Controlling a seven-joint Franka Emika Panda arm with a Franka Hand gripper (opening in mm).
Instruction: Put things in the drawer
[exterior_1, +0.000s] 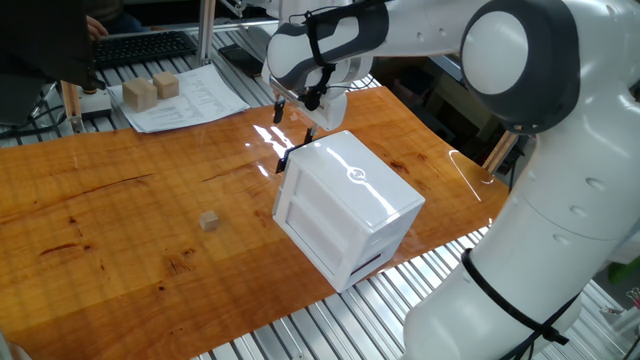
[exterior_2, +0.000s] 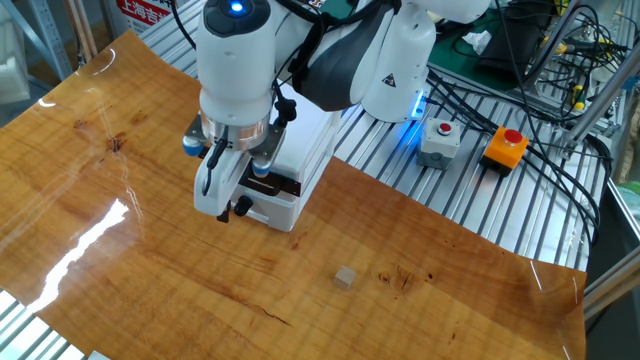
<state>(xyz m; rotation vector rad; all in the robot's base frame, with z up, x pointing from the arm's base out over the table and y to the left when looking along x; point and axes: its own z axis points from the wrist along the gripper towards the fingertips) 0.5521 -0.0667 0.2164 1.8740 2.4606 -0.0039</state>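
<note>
The small light-tan cube lies alone on the wooden table, to the left of the white cabinet; the other fixed view shows the cube in front of the cabinet. The drawer is shut. Its black handle is at the cabinet's far end. My gripper hovers just above that end, open, with nothing between its fingers. In the other fixed view the gripper hangs over the drawer front and hides part of it.
Two larger pale wooden blocks sit on a paper sheet at the back left, with a keyboard behind them. Button boxes and cables lie on the metal frame behind the table. The robot's big white arm rises to the right of the cabinet.
</note>
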